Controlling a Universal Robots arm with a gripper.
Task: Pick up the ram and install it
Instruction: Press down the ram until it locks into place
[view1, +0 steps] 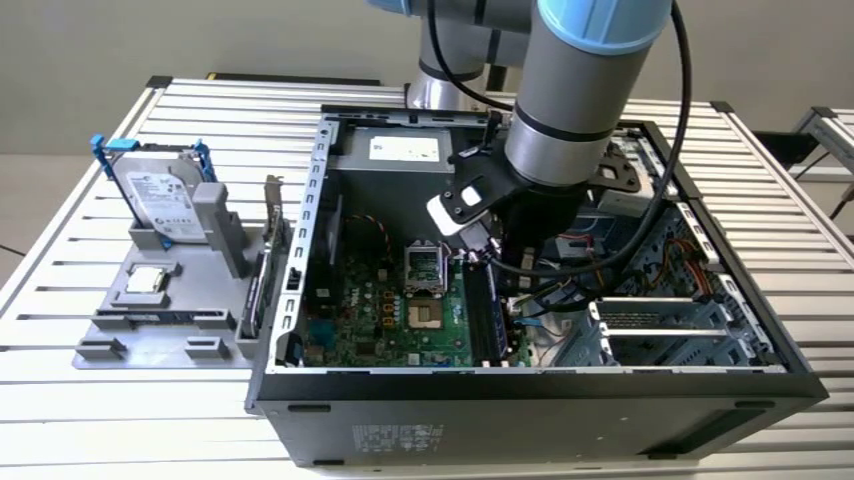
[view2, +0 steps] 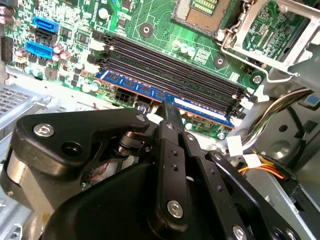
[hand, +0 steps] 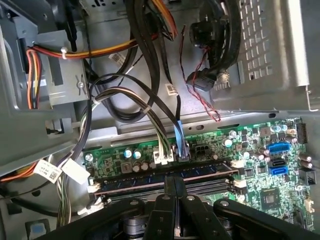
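The ram (view2: 135, 85) is a bluish stick standing on edge in the outermost of the black slots (view2: 175, 67), at the motherboard's edge. My gripper (view2: 168, 106) is down inside the open computer case, its two black fingers drawn together on the ram's upper edge near its middle. The first wrist view shows the ram (hand: 125, 182) lying along the slots, with the gripper (hand: 175, 181) pinched over it. In the exterior view the gripper (view1: 487, 262) is low over the green motherboard (view1: 387, 310), and the ram (view1: 489, 320) appears as a dark strip below it.
Bundled cables (hand: 150, 107) hang just beyond the slots. The open processor socket (view1: 424, 265) lies beside them. The case walls (view1: 314, 200) close in all round. On the exterior view's left, a grey holder (view1: 147, 320) carries a hard drive (view1: 160, 195) and a square chip (view1: 147, 282).
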